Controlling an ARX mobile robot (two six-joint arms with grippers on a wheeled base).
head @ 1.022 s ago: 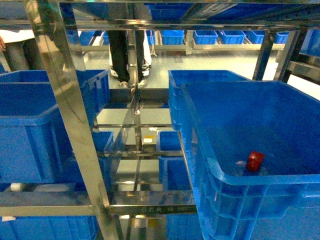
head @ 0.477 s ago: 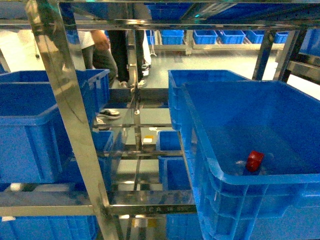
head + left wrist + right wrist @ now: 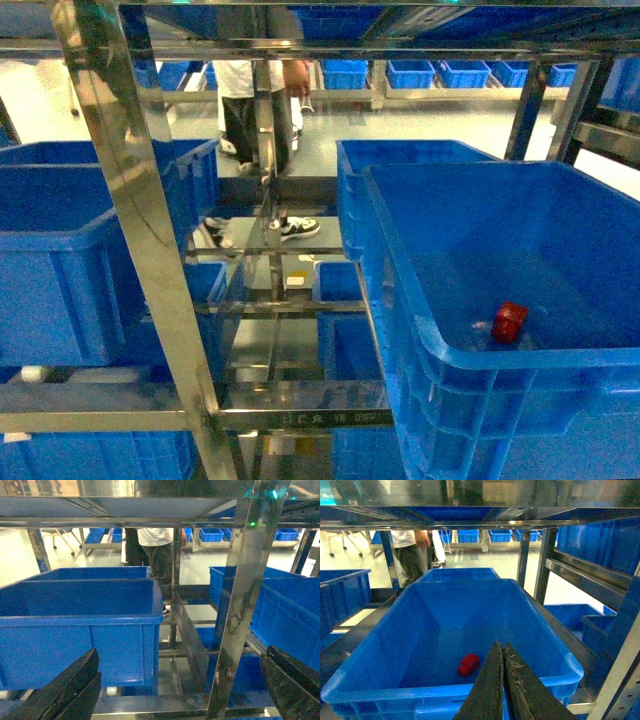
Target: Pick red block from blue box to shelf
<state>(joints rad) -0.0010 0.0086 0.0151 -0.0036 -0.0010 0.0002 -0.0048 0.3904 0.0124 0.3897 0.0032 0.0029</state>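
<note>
Red block (image 3: 509, 322) lying on the floor of a deep blue crate (image 3: 385, 680) on the stainless-steel shelf (image 3: 150, 250), near the crate's front wall and touched by neither claw. Right claw (image 3: 502, 680) clenched, fingers pressed together, poised just outside the crate's front rim and above the block; left claw (image 3: 180, 690) released, its dark fingers spread wide before another blue crate (image 3: 75, 630). A person (image 3: 255, 110) stands beyond the shelf.

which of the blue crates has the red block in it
The big blue crate nearest on the right of the head view; the red block lies on its floor near the front wall. The left-hand crate shows no block.
</note>
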